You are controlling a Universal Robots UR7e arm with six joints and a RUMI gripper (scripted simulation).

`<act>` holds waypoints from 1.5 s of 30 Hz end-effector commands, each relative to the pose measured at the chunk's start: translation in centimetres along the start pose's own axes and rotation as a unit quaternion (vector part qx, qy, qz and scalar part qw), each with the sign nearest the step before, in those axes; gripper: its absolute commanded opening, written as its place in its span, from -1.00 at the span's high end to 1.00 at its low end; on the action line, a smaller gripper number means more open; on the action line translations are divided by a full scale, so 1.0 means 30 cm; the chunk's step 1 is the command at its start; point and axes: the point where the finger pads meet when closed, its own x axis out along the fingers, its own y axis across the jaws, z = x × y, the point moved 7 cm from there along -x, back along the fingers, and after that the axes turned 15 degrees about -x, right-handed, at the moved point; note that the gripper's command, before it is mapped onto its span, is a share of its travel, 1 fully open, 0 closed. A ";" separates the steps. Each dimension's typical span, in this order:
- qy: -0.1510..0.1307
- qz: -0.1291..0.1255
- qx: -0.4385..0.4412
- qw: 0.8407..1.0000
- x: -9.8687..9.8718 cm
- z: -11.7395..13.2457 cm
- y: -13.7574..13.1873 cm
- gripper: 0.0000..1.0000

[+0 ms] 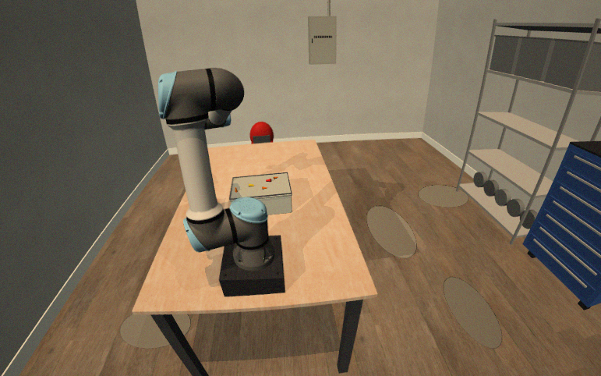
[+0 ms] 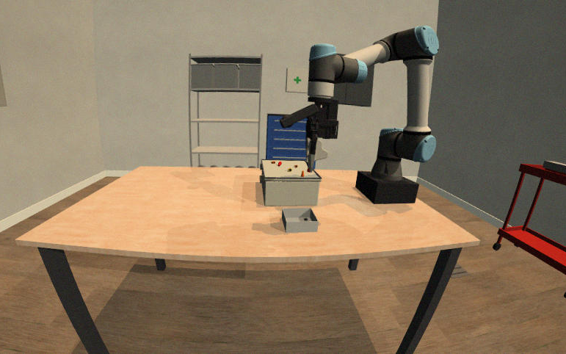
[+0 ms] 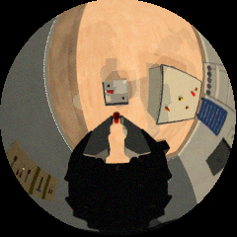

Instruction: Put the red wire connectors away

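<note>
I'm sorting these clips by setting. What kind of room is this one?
Probably a workshop or utility room: a blue drawer tool cabinet beside metal shelving, a grey electrical panel on the wall, and a wooden worktable carrying the robot arm.
</note>
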 end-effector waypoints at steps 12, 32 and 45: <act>0.001 0.000 0.000 1.000 0.061 -0.001 -0.001 1.00; 0.001 0.000 0.000 1.000 0.439 -0.002 -0.001 1.00; 0.001 0.000 0.000 1.000 0.545 -0.002 -0.001 1.00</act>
